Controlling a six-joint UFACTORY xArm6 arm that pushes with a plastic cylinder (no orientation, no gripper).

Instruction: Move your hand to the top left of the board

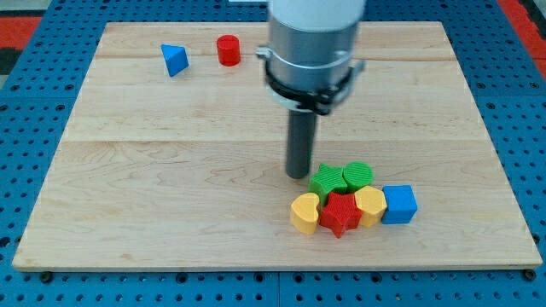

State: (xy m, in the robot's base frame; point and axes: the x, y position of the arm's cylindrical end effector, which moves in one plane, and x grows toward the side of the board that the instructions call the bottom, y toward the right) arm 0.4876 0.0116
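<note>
My tip [298, 175] (a bare rod, with nothing to open or close) rests near the board's [171, 162] centre, just left of the green blocks [341, 178]. Below them cluster two yellow blocks [304, 212], a red star [339, 213] and a blue cube [399, 204]. A blue triangle [174, 60] and red cylinder [228, 50] sit toward the top-left corner.

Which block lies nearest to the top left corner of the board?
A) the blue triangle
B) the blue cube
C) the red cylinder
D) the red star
A: the blue triangle sits nearest that corner, left of the red cylinder; the blue cube and red star lie in the cluster at the lower right, by my tip.
</note>
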